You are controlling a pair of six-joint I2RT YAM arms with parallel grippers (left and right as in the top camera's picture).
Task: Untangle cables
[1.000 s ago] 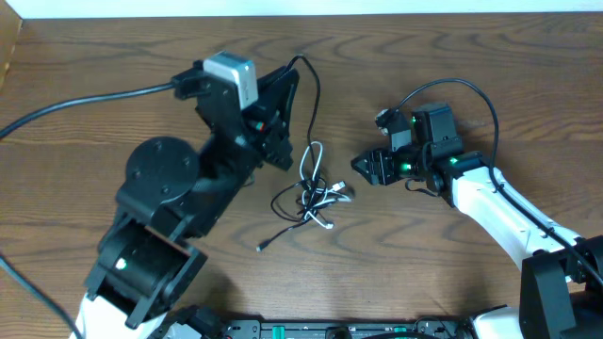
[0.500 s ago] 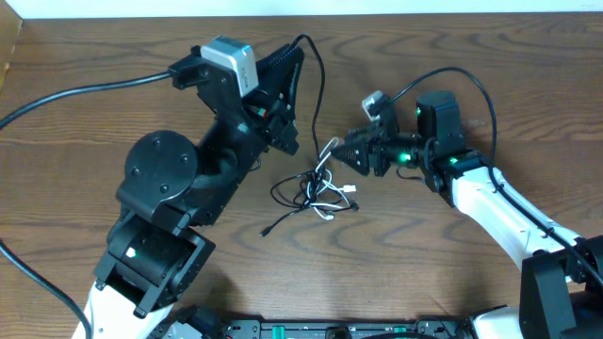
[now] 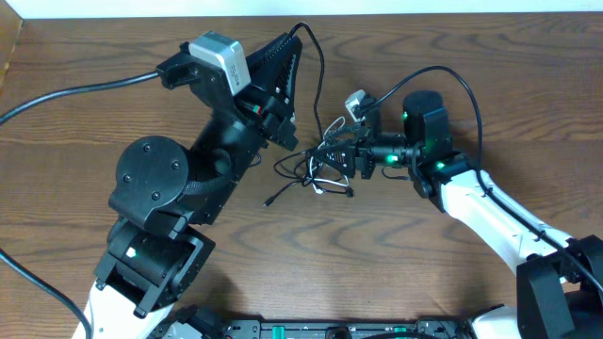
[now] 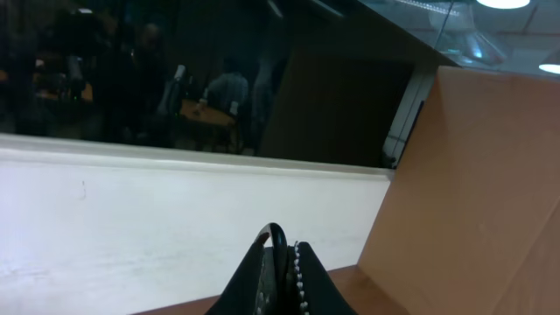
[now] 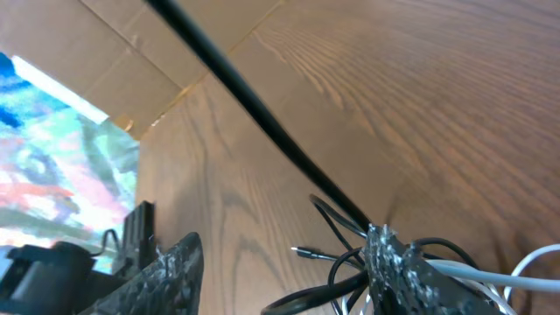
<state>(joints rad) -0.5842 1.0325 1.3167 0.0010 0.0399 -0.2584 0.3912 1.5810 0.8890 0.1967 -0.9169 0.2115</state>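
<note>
A tangle of thin black cables (image 3: 316, 169) with a short white cable (image 3: 328, 151) in it hangs above mid-table. My left gripper (image 3: 290, 47) is shut on one black cable (image 3: 318, 85), which loops up from the tangle; the left wrist view shows it pinched between the fingertips (image 4: 280, 249). My right gripper (image 3: 341, 158) is open at the tangle's right edge. In the right wrist view (image 5: 284, 267) black loops (image 5: 350, 262) lie between its fingers, the taut black cable (image 5: 262, 122) runs past its right finger (image 5: 402, 271), and the white cable (image 5: 516, 276) is behind that finger.
A loose black plug end (image 3: 268, 201) trails left of the tangle, also in the right wrist view (image 5: 302, 252). The thick black robot wire (image 3: 75, 94) crosses the table's left side. A cardboard wall (image 4: 472, 192) stands at the table's edge.
My right gripper has moved left, up to the tangle. My left gripper has lifted its black cable up and back, and the tangle has been raised with it.
</note>
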